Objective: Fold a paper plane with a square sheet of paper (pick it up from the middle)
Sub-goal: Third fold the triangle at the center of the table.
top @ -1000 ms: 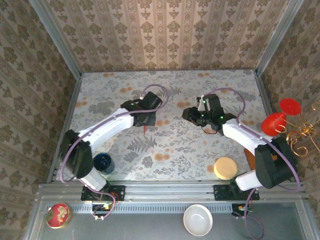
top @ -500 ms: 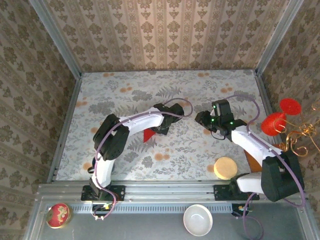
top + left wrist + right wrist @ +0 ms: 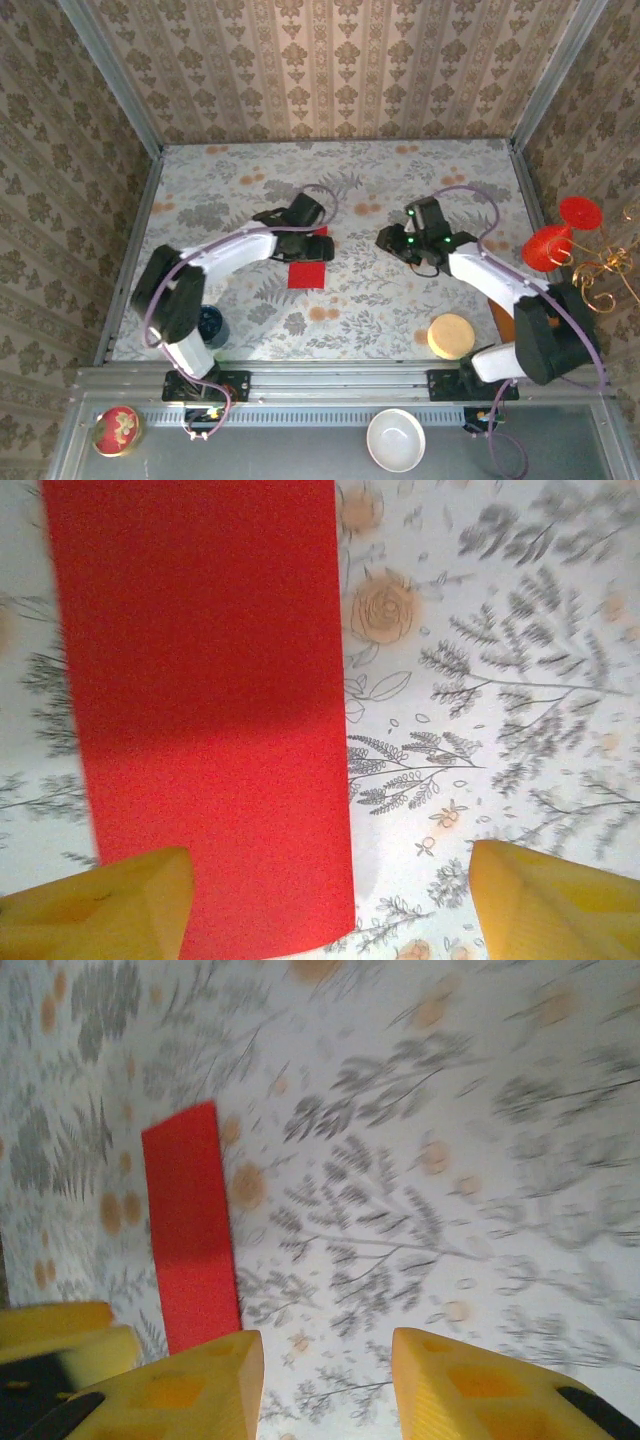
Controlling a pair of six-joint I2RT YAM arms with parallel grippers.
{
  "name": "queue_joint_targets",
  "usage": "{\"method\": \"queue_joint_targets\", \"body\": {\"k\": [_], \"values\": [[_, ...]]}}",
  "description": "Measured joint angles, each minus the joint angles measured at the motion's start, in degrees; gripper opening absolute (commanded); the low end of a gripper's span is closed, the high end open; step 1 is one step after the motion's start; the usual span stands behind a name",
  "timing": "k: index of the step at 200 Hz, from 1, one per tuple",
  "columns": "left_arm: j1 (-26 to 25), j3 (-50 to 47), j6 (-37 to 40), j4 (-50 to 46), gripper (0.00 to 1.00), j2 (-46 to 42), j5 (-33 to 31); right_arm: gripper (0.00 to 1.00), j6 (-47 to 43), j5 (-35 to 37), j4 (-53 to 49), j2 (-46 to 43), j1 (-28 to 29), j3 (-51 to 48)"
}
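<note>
Left gripper [image 3: 325, 908]: your 2 fingers are spread apart, holding nothing.
Red paper [image 3: 200, 710]: flat on table [image 3: 500, 730], directly beneath left gripper.
Right gripper [image 3: 322, 1360]: fingers apart, empty; paper ahead, well apart.

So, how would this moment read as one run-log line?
thin bright red paper sheet: flat on floral table | left end effector: open, over its edge | right end effector: open, apart from it

Sheet of paper [image 3: 200, 710] just ahead of left gripper [image 3: 330, 890]: plain bright red. Fingers [image 3: 100, 905] are yellow, and right gripper [image 3: 325, 1360] is yellow too. Table cover [image 3: 400, 290] under both is white with grey ferns and orange blossoms. Arms [image 3: 225, 255] are white and black. Walls [image 3: 330, 70] are beige-brown damask. Cup [image 3: 210, 322] far behind left gripper is dark blue.
</note>
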Motion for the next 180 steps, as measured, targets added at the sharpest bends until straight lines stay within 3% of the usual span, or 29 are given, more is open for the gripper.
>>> {"method": "queue_joint_targets", "body": {"k": [45, 85, 152, 180], "values": [[10.5, -14.6, -3.8, 5.4, 0.92, -14.2, 3.1, 0.35, -0.3, -1.7, 0.4, 13.5, 12.2, 9.3], [17.1, -24.0, -6.9, 7.5, 0.98, -20.8, 6.2, 0.30, -0.1, -3.9, 0.9, 23.4, 17.6, 16.6], [17.6, -24.9, -7.2, 9.1, 1.00, -19.6, 9.9, 0.29, -1.2, -4.1, -1.6, 32.1, 17.7, 23.7], [15.8, -24.5, -6.6, 9.0, 0.96, -16.9, 11.0, 0.28, -2.2, -3.7, -3.0, 33.2, 17.2, 23.7]]}}
